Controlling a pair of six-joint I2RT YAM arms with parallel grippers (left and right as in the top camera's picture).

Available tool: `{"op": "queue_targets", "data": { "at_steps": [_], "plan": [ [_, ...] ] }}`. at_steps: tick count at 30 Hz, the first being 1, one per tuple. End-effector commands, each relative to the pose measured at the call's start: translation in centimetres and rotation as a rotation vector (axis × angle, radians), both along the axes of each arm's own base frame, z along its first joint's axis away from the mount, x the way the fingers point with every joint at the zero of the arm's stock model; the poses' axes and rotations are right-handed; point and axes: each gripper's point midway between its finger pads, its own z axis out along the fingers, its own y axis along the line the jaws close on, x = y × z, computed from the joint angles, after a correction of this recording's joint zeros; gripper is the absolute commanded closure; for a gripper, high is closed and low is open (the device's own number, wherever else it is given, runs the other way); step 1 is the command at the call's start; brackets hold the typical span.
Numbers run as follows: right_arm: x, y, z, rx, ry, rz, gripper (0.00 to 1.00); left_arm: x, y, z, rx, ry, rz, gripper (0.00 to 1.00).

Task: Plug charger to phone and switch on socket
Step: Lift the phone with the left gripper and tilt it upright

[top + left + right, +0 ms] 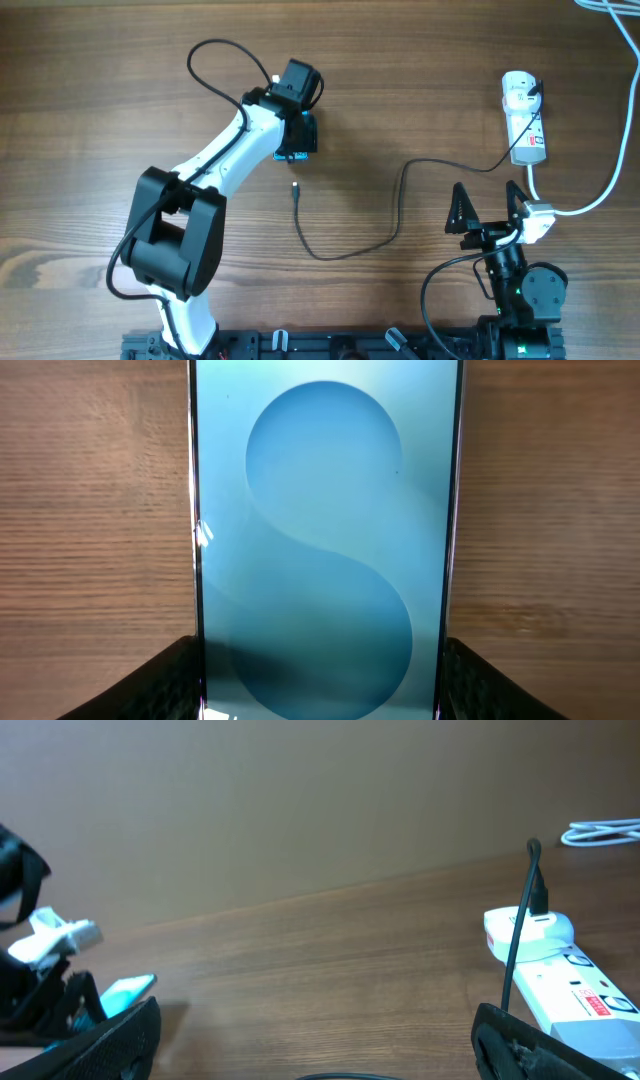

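1. The left claw [320, 665] looks clenched on the long edges of the flat turquoise-screened smartphone [325, 530], which is held above the brown wooden worktop [90, 90], left of centre. Only the corners of its pads show, so the hold may be shallow. A push from the plug could shift the phone.
2. The thin black charger cable [399, 205] ends in a small plug tip [296, 187], loose on the worktop near the phone's end but apart from it. The right claw [488, 207] is spread wide, empty and well apart from the tip. Pinching cable rather than tip would bring the plug in tilted.
3. The cable's slack runs to the white elongated power strip [524, 120]. Dragging the tip may tug the strip askew.
4. The thick white lead [600, 195] passes just beside the right claw and could snag it.
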Motion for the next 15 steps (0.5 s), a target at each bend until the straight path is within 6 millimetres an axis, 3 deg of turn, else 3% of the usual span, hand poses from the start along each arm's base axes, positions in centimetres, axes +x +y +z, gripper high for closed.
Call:
{"op": "queue_targets", "data": {
  "at_steps": [1,2,8,15],
  "plan": [
    [0.0,-0.3,0.3,0.007,-0.013,-0.013,0.00,0.7,-2.1,5.0,-0.058,-0.087,-0.032,0.92],
    [0.0,-0.3,0.3,0.007,-0.013,-0.013,0.00,0.5,-2.7,5.7,-0.074,-0.087,-0.045,0.96],
    [0.0,-0.3,0.3,0.007,-0.013,-0.013,0.00,-1.8,-6.5,7.9,-0.205,-0.009,-0.086,0.96],
    [0.0,-0.3,0.3,0.007,-0.013,-0.013,0.00,-4.4,-6.9,7.4,-0.281,0.134,0.029,0.96]
  ]
}}
